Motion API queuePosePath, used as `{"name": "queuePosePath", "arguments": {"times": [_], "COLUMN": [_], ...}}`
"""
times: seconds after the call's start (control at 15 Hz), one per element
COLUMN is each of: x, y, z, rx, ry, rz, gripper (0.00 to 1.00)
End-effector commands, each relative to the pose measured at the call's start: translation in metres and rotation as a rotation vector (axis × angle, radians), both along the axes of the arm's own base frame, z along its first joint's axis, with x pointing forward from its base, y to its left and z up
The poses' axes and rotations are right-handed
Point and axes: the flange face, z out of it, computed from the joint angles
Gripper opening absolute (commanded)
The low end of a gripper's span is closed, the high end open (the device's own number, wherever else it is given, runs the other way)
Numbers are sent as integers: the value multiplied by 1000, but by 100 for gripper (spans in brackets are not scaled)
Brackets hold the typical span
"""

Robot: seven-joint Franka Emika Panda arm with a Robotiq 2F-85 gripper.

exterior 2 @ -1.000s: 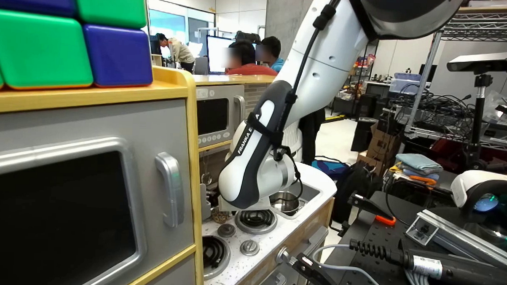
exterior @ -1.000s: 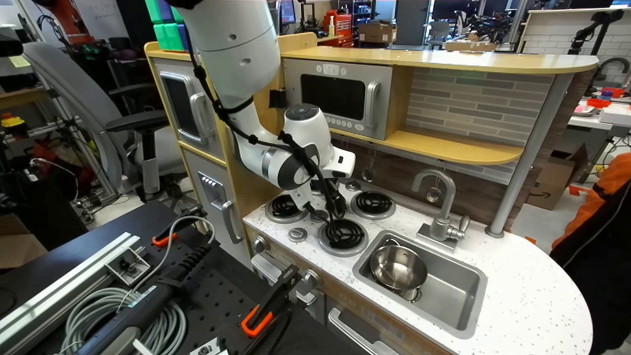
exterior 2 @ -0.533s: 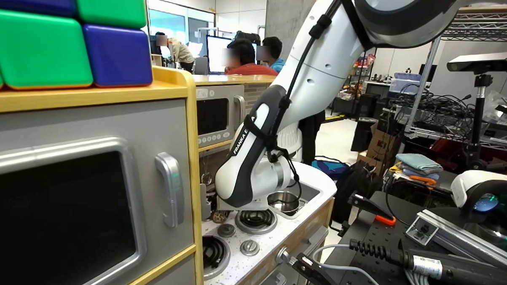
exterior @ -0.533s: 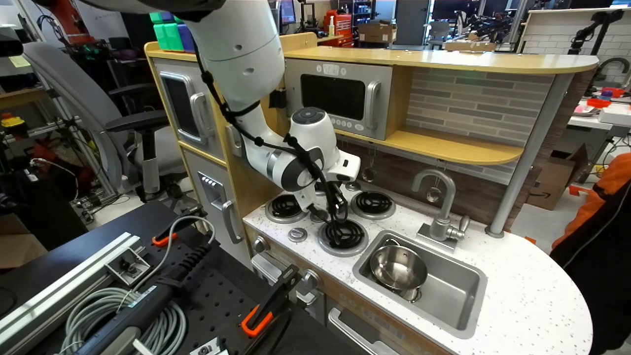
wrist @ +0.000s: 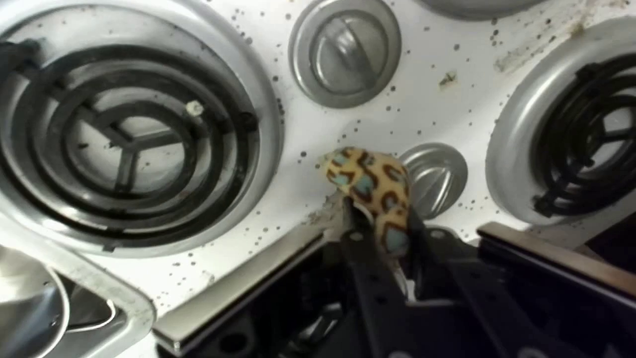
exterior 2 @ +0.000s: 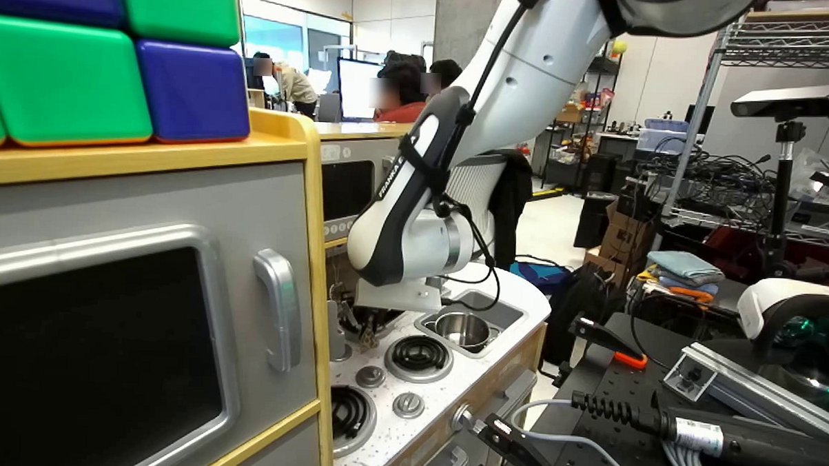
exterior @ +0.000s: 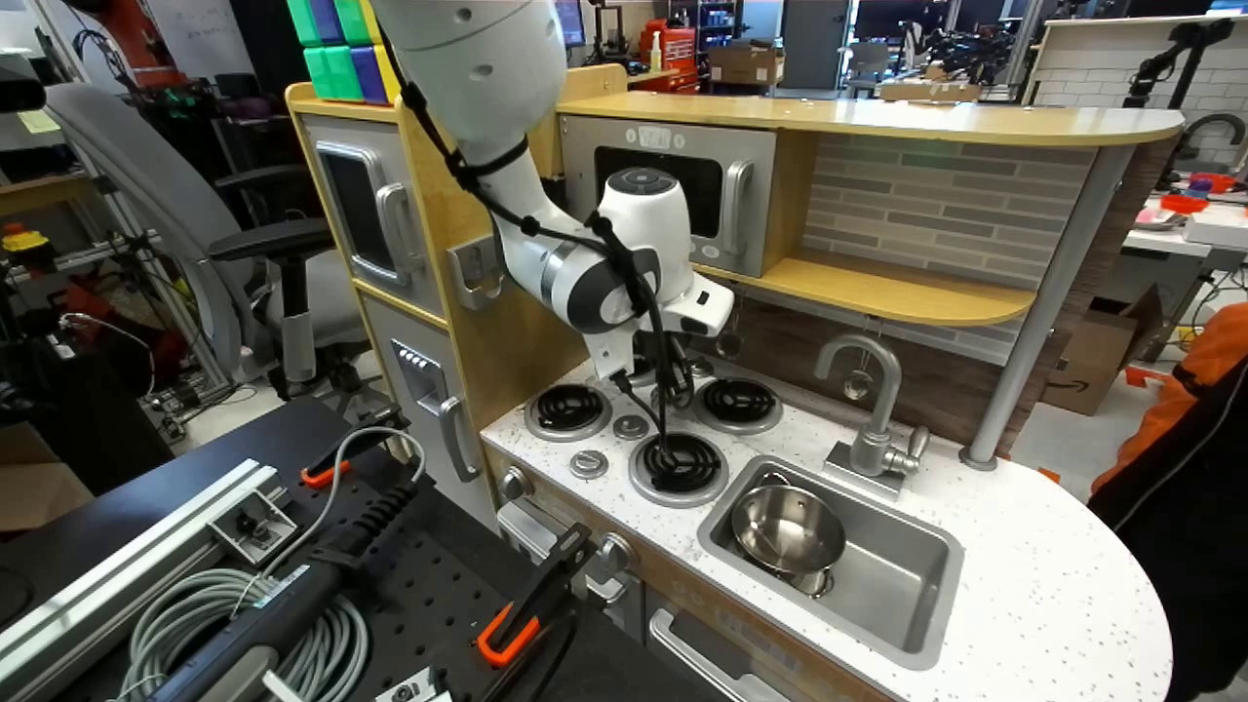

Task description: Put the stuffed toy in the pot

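You have the stuffed toy pinched between your fingers, over the white tabletop, with burners on either side in the wrist view; it hides part of a knob. You can see dark specks all over the tabletop, and brownish scuffs by the burner at the right of that view. The pot sits in the grey sink, at the end nearer the burners, apart from your toy; the tap stands behind the sink. Above the tabletop you have a microwave and a yellow shelf. In an exterior view, a black bench carries coiled cable, with a grey chair beyond. In an exterior view, green and blue blocks top a cabinet, people are in the background, and wire shelving stands at the right.
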Motion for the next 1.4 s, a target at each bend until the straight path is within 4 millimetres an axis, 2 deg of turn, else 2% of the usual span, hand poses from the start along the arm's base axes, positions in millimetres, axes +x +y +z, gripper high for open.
{"name": "queuePosePath", "arguments": {"times": [0.0,0.33,0.53,0.73,1.0,1.07,1.13,1.33], "x": [-10,-11,-18,-25,-28,-28,-29,-35], "y": [-30,-105,-137,-150,-152,-153,-153,-153], "z": [45,54,49,42,40,40,39,40], "rx": [1,-59,-81,-76,-69,-74,-71,-86], "ry": [17,90,174,252,295,300,309,344], "rz": [-96,-344,-483,-579,-652,-669,-688,-717], "gripper": [4,4,4,4,4,42,43,65]}}
